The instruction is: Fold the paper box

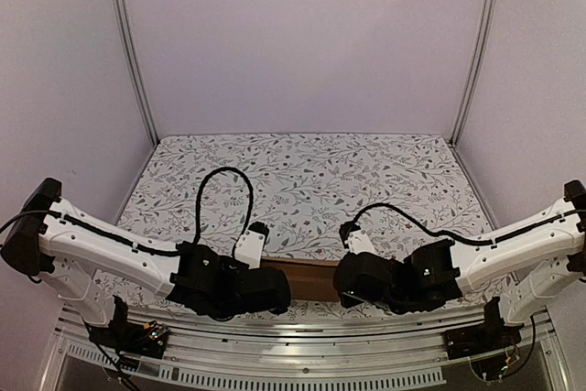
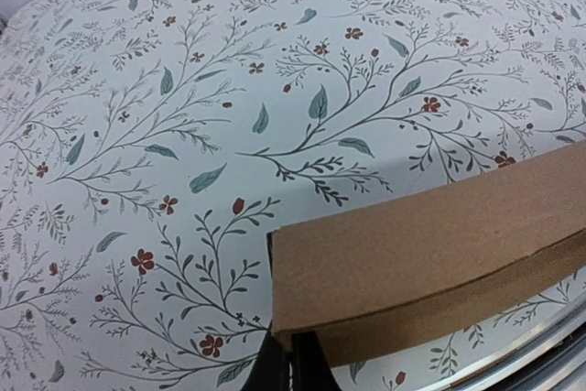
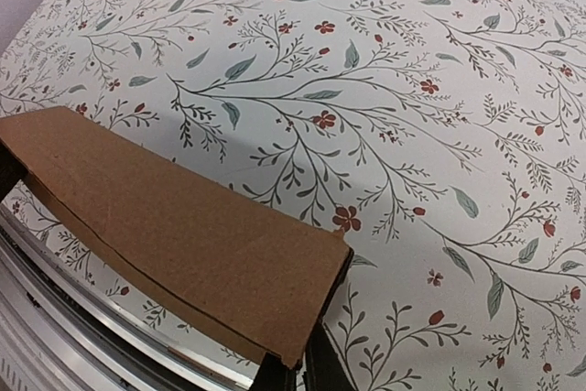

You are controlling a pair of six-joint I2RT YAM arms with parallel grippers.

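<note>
both ends of paper box (image 1: 311,279) seemingly pinched, left gripper (image 2: 293,356), right gripper (image 3: 302,365)

Plain brown cardboard box (image 1: 311,278) — ends hidden under left gripper (image 1: 280,287), right gripper (image 1: 342,283) overhead; black fingers (image 2: 277,371) cropped in wrist views.

white arm shells (image 1: 101,249) with black joints (image 1: 220,283) and thin, looping black cables (image 1: 224,170).

I see the paper box (image 1: 309,278): plain brown cardboard, standing open, panels at an angle, long side L-R, front centre.
</note>
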